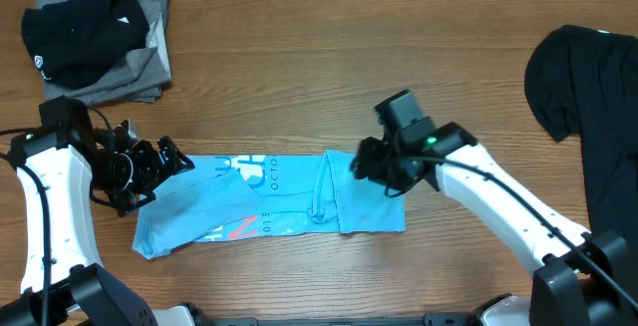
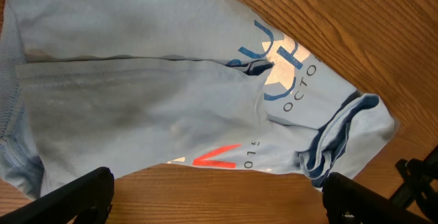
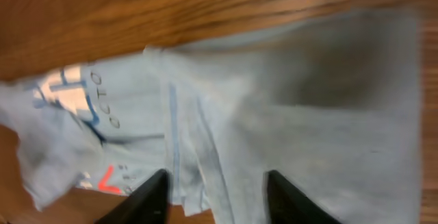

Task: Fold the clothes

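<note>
Desk: brown wood, its grain running left to right.
Finish: smooth, with darker streaks among lighter bands.
Extent: reaches every edge of the overhead view.

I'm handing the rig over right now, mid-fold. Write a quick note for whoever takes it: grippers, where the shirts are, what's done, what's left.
Left gripper: open, empty, at the left end of the blue shirt.
Right gripper: fingers apart, holding nothing, over the shirt's right part.
Blue shirt: on the table, near the arms, folded into a long strip, print up, left end rumpled.
Black shirt: unfolded at the right edge, partly out of view.
Stack of folded clothes: back-left corner.
Done: blue shirt folded lengthwise.
Left: probably fold it across, then do the black shirt.
</note>
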Available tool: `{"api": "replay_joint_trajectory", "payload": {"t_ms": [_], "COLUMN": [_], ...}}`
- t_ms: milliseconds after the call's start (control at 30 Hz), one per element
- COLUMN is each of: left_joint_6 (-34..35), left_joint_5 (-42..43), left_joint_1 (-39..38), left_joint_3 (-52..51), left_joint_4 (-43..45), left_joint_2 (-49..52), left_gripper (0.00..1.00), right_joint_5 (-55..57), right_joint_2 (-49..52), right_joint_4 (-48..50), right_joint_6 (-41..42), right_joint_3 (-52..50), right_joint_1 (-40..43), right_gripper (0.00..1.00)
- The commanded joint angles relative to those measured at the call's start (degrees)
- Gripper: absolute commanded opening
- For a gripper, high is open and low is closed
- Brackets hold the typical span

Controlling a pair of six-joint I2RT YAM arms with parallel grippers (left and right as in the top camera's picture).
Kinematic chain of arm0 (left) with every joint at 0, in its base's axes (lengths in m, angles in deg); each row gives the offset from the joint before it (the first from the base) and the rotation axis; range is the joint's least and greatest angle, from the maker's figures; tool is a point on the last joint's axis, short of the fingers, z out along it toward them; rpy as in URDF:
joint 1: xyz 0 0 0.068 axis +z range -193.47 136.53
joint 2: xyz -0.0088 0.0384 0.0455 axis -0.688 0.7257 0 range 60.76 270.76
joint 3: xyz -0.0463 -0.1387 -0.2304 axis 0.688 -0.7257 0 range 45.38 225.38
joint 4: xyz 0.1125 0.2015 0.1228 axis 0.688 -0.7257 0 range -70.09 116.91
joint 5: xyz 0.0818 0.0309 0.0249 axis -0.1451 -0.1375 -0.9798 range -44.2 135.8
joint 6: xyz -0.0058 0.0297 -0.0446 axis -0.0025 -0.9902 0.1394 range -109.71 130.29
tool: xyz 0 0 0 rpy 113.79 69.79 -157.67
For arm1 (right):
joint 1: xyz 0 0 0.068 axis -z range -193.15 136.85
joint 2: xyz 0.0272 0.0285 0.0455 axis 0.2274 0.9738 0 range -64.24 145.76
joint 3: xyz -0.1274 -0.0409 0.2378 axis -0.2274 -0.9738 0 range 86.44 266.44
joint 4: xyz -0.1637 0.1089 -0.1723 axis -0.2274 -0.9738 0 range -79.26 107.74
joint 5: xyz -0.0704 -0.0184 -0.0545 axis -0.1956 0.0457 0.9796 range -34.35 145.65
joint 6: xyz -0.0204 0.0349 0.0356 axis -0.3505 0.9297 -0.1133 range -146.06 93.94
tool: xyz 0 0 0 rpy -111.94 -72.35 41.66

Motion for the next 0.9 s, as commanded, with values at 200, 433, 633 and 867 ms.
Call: {"api": "replay_joint_trajectory", "payload": {"t_ms": [200,433,633,867], "left_joint_6": [0.17,0.17,0.17,0.17], "left_joint_5": [0.46,0.46,0.46,0.46], "left_joint_1": [0.26,0.26,0.26,0.26], "left_joint_3": [0.92,0.92,0.92,0.92], "left_joint_4": [-0.13,-0.17,-0.24,-0.35], "left_joint_2": [-0.66,-0.66,-0.66,-0.66], "left_gripper": [1.00,1.00,1.00,1.00], "right_joint_5": [-1.90,-10.73,-14.64,-14.88], "right_joint_2": [1.27,8.48,14.58,16.87], "right_joint_4": [2.01,9.60,13.55,14.01], "right_joint_6": [-2.12,-2.16,-2.12,-1.95], "right_joint_3": [-0.24,-1.16,-1.16,-0.83], "right_joint_1": [0.28,0.28,0.31,0.28], "right_gripper": [0.27,0.23,0.27,0.14]}}
